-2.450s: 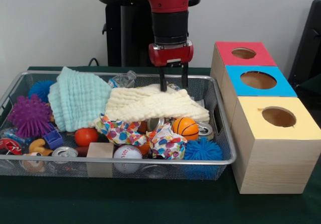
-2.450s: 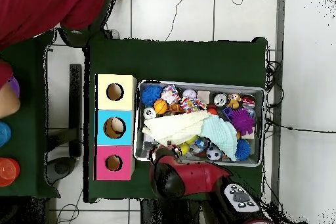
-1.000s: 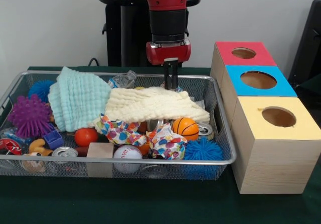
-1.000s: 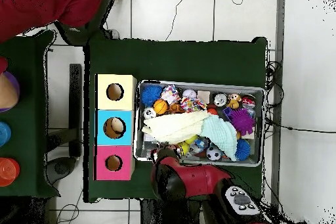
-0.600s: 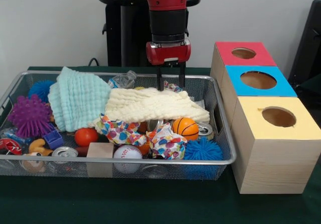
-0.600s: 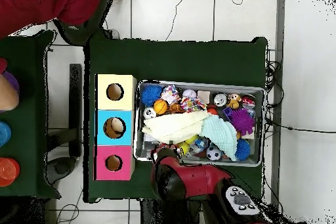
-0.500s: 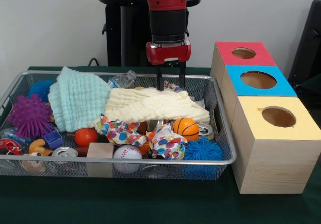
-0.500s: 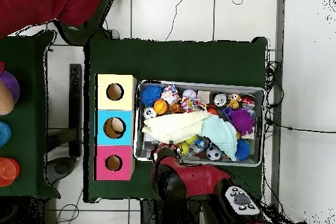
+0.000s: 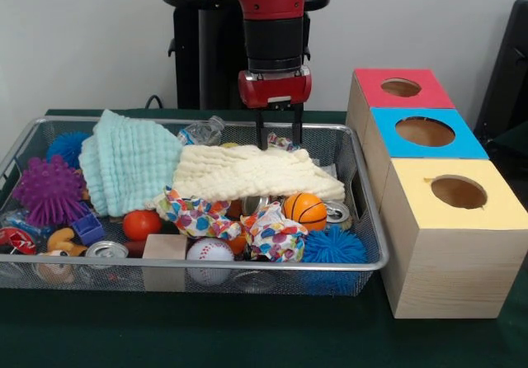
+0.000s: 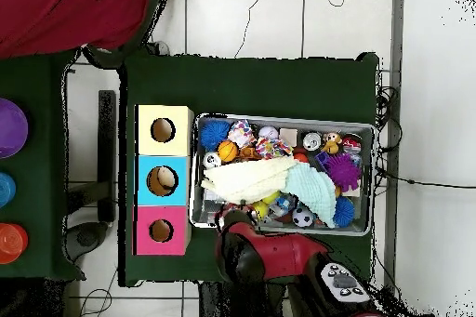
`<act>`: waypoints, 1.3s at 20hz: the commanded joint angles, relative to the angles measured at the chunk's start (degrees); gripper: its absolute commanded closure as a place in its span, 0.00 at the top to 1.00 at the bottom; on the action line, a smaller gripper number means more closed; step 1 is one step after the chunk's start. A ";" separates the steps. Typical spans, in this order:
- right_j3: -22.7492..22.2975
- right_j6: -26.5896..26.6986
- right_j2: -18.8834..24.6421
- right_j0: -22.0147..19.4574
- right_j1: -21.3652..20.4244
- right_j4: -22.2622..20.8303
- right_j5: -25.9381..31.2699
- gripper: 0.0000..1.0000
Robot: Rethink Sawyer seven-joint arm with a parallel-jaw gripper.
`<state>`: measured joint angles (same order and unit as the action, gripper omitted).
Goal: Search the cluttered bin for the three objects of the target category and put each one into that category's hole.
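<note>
A wire mesh bin (image 9: 206, 262) holds a jumble of toys. A cream cloth (image 9: 247, 174) and a mint cloth (image 9: 128, 160) lie on top and hide what is under them. In front of the cloths I see a small basketball (image 9: 305, 209), a baseball (image 9: 209, 254) and an orange ball (image 9: 142, 224). My gripper (image 9: 278, 137) hangs open just above the far edge of the cream cloth, with nothing between its fingers. Three boxes with round holes stand beside the bin: red (image 9: 402, 87), blue (image 9: 425, 131) and yellow (image 9: 459, 192). In the overhead view the arm (image 10: 265, 256) covers the gripper.
Spiky balls, purple (image 9: 48, 190) and blue (image 9: 332, 246), a drinks can (image 9: 106, 251), a wooden block (image 9: 164, 248) and bright patterned wrappers (image 9: 272, 234) fill the bin's front. A person's red sleeve (image 10: 74, 16) shows at the overhead view's top left, with a purple bowl (image 10: 9, 127) below it.
The gripper shut briefly, then opened again and drifted slightly left. At the overhead view's left edge, a hand has drawn away from the purple bowl.
</note>
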<state>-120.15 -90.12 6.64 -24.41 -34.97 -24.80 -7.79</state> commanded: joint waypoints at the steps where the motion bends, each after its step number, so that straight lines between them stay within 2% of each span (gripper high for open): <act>1: 5.80 -6.93 2.57 -0.37 4.54 -0.92 -0.07 1.00; 6: 7.46 -7.73 0.09 1.63 7.86 -0.31 -3.24 1.00; 10: 9.11 -8.37 -0.18 2.08 10.66 -0.16 -6.14 1.00; 14: 8.80 -8.64 0.98 0.93 10.19 -0.23 -5.57 1.00; 20: 8.85 -8.55 3.14 -1.74 11.68 -1.05 -5.88 1.00; 26: 7.82 -8.51 4.99 -2.66 8.95 0.35 -2.73 1.00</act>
<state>-118.27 -90.12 7.05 -25.26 -27.04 -24.80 -10.77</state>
